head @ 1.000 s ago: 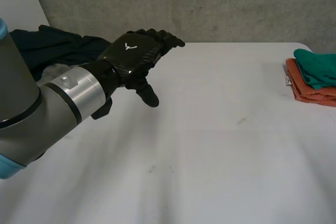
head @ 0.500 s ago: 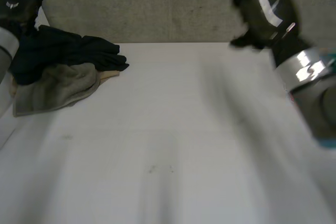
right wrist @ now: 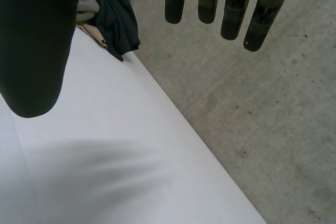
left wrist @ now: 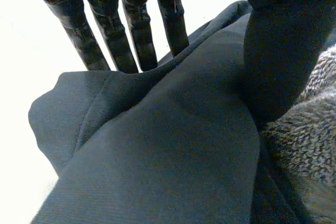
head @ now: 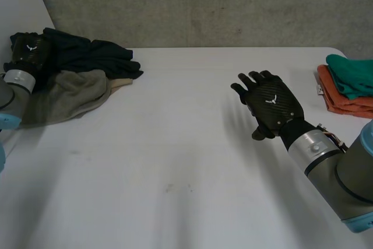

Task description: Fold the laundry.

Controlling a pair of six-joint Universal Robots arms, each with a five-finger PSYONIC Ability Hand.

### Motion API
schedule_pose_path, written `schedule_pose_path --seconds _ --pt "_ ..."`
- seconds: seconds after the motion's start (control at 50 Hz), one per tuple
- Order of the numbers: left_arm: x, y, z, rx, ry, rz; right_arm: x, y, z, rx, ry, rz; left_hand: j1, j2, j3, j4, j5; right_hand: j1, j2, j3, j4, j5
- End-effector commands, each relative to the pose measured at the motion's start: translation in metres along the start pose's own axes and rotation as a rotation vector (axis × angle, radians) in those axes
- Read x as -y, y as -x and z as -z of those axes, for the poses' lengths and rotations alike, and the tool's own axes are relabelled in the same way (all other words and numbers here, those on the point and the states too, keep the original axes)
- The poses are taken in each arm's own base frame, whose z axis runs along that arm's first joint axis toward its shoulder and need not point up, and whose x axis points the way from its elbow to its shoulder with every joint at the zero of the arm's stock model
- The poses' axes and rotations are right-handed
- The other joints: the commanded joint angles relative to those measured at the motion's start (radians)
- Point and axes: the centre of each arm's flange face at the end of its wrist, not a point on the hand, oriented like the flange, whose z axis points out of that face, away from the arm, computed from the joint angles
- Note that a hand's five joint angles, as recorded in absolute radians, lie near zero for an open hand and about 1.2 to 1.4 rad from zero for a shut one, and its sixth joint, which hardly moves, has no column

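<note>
Both arms are changing places: the left hand [head: 26, 51], a second ago over the middle, is now resting on the dark garment [head: 93, 56] at the surface's [head: 175, 155] far left corner. The right hand [head: 271, 104] is hovering right of centre, fingers spread. The left wrist view is showing straight fingers [left wrist: 131, 30] pressing into the garment, thumb apart, beside a grey towel [left wrist: 304, 145]. A concrete wall [head: 204, 4] is standing behind. The garment is stretching along the far edge, pointing towards the middle.
</note>
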Motion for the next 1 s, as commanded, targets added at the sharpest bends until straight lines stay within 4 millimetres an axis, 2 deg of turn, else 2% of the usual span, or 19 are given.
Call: schedule_pose_path --seconds 0.02,0.08,0.16,0.28,0.32,0.36,0.38,0.44,0.54,0.6,0.62,0.7,0.72,0.74,0.76,0.78,0.82,0.88,1.0 --pt "-0.005 -0.001 -0.004 0.018 -0.061 -0.025 -0.003 0.0 0.002 -0.003 0.012 -0.007 0.408 0.42 0.421 0.419 0.43 -0.029 -0.049 -0.042 -0.065 -0.065" --pt "-0.007 -0.002 -0.004 0.024 -0.06 -0.025 -0.005 -0.003 0.002 -0.018 0.02 -0.007 0.743 0.754 0.755 0.753 0.765 -0.029 -0.049 -0.042 -0.065 -0.065" --pt "0.009 -0.007 -0.006 0.032 -0.083 -0.033 -0.005 -0.005 0.002 -0.025 0.02 -0.004 0.743 0.755 0.756 0.754 0.765 -0.029 -0.049 -0.042 -0.065 -0.065" --pt "0.087 0.007 0.0 0.103 -0.166 -0.019 -0.005 -0.006 0.001 -0.029 0.019 -0.003 0.743 0.755 0.756 0.754 0.765 -0.029 -0.049 -0.042 -0.065 -0.065" --pt "0.128 0.006 0.008 0.109 -0.239 0.007 -0.006 -0.008 0.0 -0.035 0.021 -0.002 0.743 0.755 0.756 0.754 0.765 -0.029 -0.049 -0.042 -0.065 -0.065" --pt "0.158 -0.004 0.017 0.089 -0.288 0.047 -0.007 -0.012 0.0 -0.055 0.028 -0.001 0.743 0.755 0.756 0.754 0.765 -0.029 -0.049 -0.042 -0.065 -0.065" --pt "0.186 -0.018 0.029 0.053 -0.328 0.102 -0.007 -0.013 0.0 -0.061 0.031 -0.002 0.743 0.755 0.756 0.754 0.765 -0.029 -0.049 -0.042 -0.065 -0.065" --pt "0.22 -0.041 0.051 -0.014 -0.358 0.194 -0.01 -0.02 0.0 -0.092 0.044 -0.002 0.743 0.755 0.756 0.754 0.765 -0.029 -0.049 -0.042 -0.065 -0.065" --pt "0.281 -0.099 0.12 -0.215 -0.37 0.408 -0.013 -0.028 0.0 -0.142 0.065 -0.002 0.743 0.755 0.756 0.754 0.765 -0.029 -0.049 -0.042 -0.065 -0.065" --pt "0.29 -0.13 0.153 -0.314 -0.34 0.49 -0.013 -0.032 -0.001 -0.166 0.072 0.0 0.743 0.755 0.756 0.754 0.765 -0.029 -0.049 -0.042 -0.065 -0.065" --pt "0.286 -0.151 0.172 -0.378 -0.297 0.536 -0.013 -0.032 -0.001 -0.168 0.074 0.0 0.743 0.755 0.756 0.754 0.765 -0.029 -0.049 -0.042 -0.065 -0.065" --pt "0.279 -0.193 0.212 -0.509 -0.214 0.59 -0.015 -0.039 -0.001 -0.187 0.075 0.003 0.743 0.755 0.756 0.754 0.765 -0.029 -0.049 -0.042 -0.065 -0.065" --pt "0.277 -0.202 0.22 -0.538 -0.196 0.592 -0.015 -0.042 -0.002 -0.197 0.074 0.004 0.636 0.648 0.648 0.647 0.658 -0.029 -0.049 -0.042 -0.065 -0.065" --pt "0.273 -0.22 0.236 -0.605 -0.162 0.595 -0.015 -0.044 -0.002 -0.202 0.075 0.004 0.057 0.068 0.069 0.067 0.079 -0.029 -0.049 -0.042 -0.065 -0.065" --pt "0.269 -0.231 0.245 -0.65 -0.139 0.596 -0.015 -0.046 -0.003 -0.208 0.073 0.006 -0.286 -0.274 -0.274 -0.276 -0.264 -0.029 -0.049 -0.042 -0.065 -0.065" --pt "0.268 -0.238 0.251 -0.68 -0.129 0.594 -0.014 -0.049 -0.004 -0.213 0.07 0.009 -0.47 -0.458 -0.458 -0.459 -0.448 -0.029 -0.049 -0.042 -0.065 -0.065" --pt "0.271 -0.252 0.267 -0.753 -0.113 0.577 -0.014 -0.054 -0.006 -0.23 0.068 0.009 -0.437 -0.425 -0.425 -0.427 -0.415 -0.029 -0.049 -0.042 -0.065 -0.065" --pt "0.27 -0.249 0.265 -0.749 -0.096 0.552 -0.014 -0.06 -0.007 -0.251 0.074 0.008 -0.439 -0.428 -0.427 -0.429 -0.417 -0.029 -0.049 -0.042 -0.065 -0.065" --pt "0.258 -0.213 0.239 -0.622 -0.026 0.497 -0.009 -0.062 -0.008 -0.234 0.107 -0.022 -0.419 -0.407 -0.407 -0.408 -0.397 -0.029 -0.049 -0.042 -0.065 -0.065"
